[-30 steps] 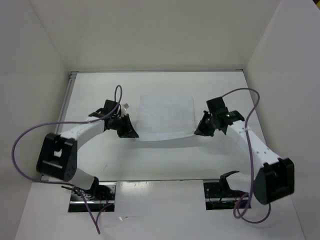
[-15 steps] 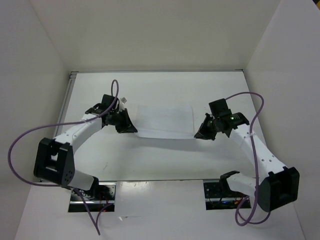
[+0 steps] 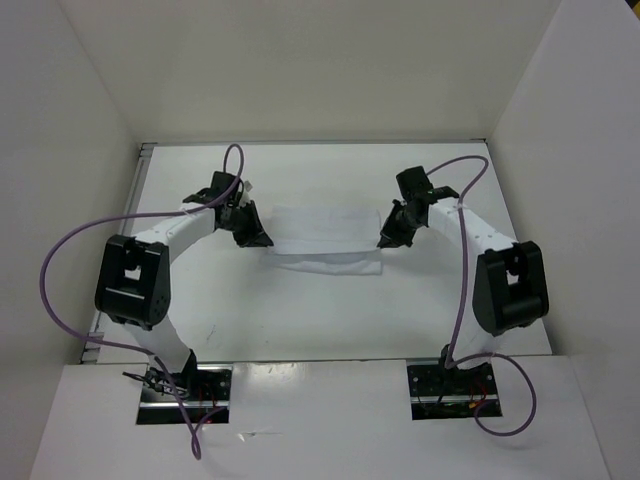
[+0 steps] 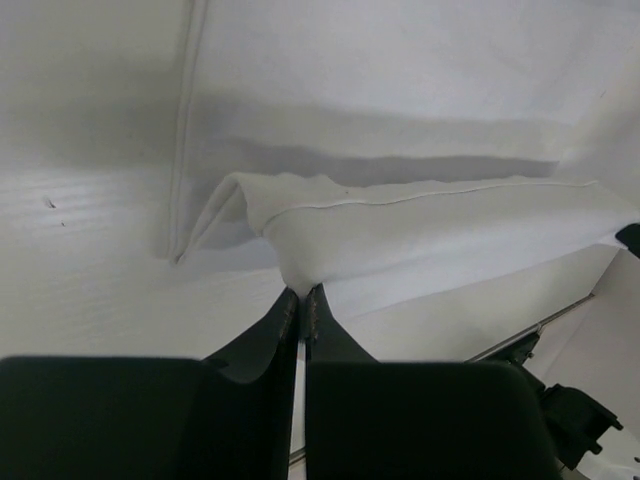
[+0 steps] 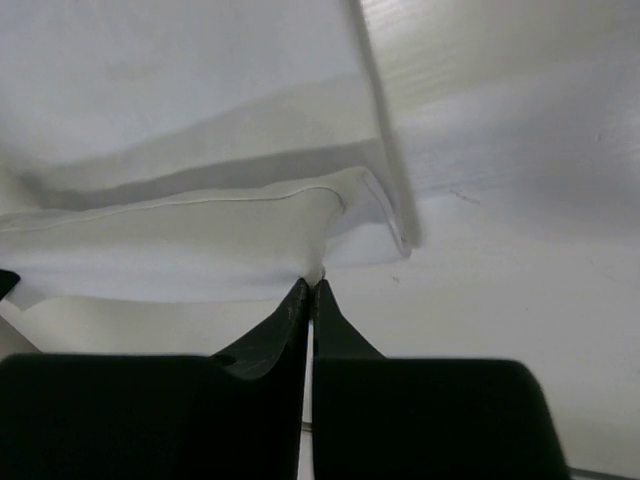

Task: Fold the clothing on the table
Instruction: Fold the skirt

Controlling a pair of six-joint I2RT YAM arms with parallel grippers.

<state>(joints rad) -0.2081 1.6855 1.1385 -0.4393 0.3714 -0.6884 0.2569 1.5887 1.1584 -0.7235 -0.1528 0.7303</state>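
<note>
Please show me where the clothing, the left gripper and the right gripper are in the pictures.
clothing (image 3: 325,236), top external view, middle of the white fabric.
left gripper (image 4: 302,292), left wrist view, between its fingertips.
right gripper (image 5: 311,284), right wrist view, between its fingertips.

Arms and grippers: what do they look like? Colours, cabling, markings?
Both match: the left arm and right arm have white links with boxy black joint housings. A purple cable loops loosely along each. The left gripper and right gripper are black, each with two flat fingers tapering to thin tips. No markings visible.
</note>
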